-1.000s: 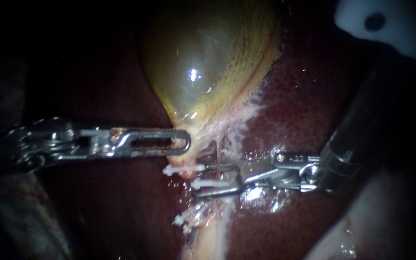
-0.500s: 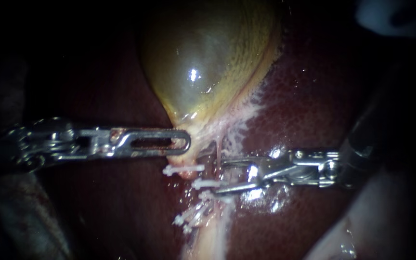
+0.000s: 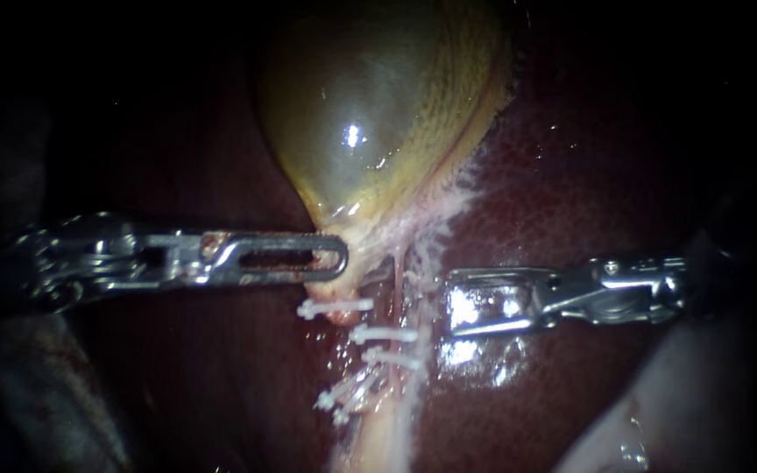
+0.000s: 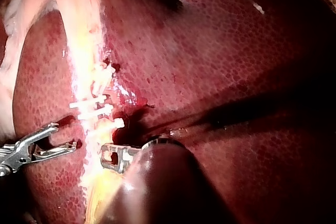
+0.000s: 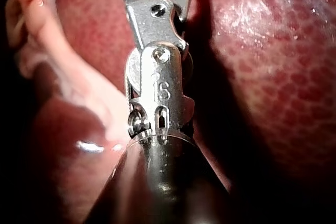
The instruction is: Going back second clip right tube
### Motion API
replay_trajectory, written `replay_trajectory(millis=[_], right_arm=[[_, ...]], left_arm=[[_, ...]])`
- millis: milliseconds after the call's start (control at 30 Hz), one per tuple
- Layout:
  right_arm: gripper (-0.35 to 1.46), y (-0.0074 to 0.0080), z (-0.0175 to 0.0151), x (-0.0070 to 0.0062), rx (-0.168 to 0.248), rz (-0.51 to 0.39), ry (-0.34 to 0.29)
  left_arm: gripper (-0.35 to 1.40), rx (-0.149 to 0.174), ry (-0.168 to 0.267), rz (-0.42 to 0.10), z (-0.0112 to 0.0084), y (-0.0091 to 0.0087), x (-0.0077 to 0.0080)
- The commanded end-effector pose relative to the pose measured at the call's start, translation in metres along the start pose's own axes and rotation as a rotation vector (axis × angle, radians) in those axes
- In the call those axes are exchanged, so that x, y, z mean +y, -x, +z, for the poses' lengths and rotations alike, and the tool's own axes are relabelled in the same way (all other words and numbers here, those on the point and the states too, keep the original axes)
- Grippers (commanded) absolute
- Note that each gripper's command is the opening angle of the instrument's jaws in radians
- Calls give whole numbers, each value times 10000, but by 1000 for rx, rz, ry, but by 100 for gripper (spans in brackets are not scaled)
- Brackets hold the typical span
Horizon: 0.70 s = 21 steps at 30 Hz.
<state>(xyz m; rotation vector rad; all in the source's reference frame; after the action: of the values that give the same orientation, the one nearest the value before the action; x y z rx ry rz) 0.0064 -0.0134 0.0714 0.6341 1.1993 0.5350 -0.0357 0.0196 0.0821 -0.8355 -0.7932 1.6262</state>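
Note:
The yellow-green gallbladder (image 3: 378, 123) lies on the dark red liver (image 3: 554, 193). My left instrument (image 3: 330, 260) is shut on the gallbladder's neck, and in the left wrist view its jaws (image 4: 111, 157) sit against the pale tissue band. A thin right tube (image 3: 397, 273) runs down from the neck. Two white clips (image 3: 385, 335) cross it one below the other. Another clip (image 3: 335, 307) sits further left. My right instrument (image 3: 449, 302) stands open just right of the tube, holding nothing. It also shows open in the left wrist view (image 4: 63, 137).
More white clips (image 3: 339, 400) cluster lower on the pale tissue band (image 3: 392, 429). The liver surface glistens under the right jaws. Pale tissue (image 3: 659, 412) lies at the lower right. The right wrist view shows the right instrument's joint (image 5: 157, 77) above the liver.
My right instrument has drawn back to the right, off the tube and the clips it surrounded. The left instrument has held still. A white object at the upper right has left the view.

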Motion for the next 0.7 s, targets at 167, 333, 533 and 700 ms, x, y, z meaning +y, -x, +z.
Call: replay_trajectory(millis=[167,333,533,700], right_arm=[[48,-5,-23,-5,-16,-15,8],[48,-6,-25,-6,-18,-14,11],[48,-7,-20,-7,-13,-13,14],[48,-9,-13,-9,-9,-12,17]], left_arm=[[-35,1,0,1,5,0,-3],[-35,3,-2,2,11,1,-5],[-35,7,-6,2,23,-1,-7],[-35,15,-14,6,39,1,-15]])
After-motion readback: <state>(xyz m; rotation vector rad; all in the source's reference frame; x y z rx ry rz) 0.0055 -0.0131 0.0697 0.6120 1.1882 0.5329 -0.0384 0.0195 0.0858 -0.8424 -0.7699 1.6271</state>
